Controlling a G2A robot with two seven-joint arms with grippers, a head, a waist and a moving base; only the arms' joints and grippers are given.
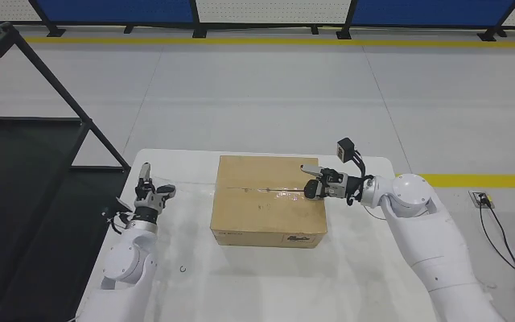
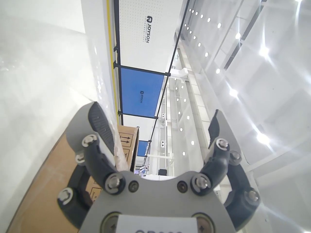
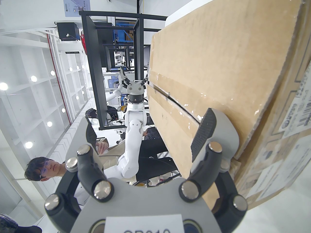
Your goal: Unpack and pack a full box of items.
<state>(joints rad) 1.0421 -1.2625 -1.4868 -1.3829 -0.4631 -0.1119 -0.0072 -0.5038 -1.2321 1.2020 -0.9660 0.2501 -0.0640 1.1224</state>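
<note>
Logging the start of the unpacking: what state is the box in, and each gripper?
Box: closed, both top flaps down.
Right gripper: open, empty, at the box's top edge by the end of the seam.
Left gripper: open, empty, apart from the box.

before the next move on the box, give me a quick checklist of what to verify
1. right gripper open: ok
2. one of its fingers at the end of the top seam of the box: ok
3. tape along the seam cut: cannot tell
4. left gripper open and apart from the box: ok
5. flaps lifted: not ok, both lie flat
6. what is inside: cannot tell, the box is closed
</note>
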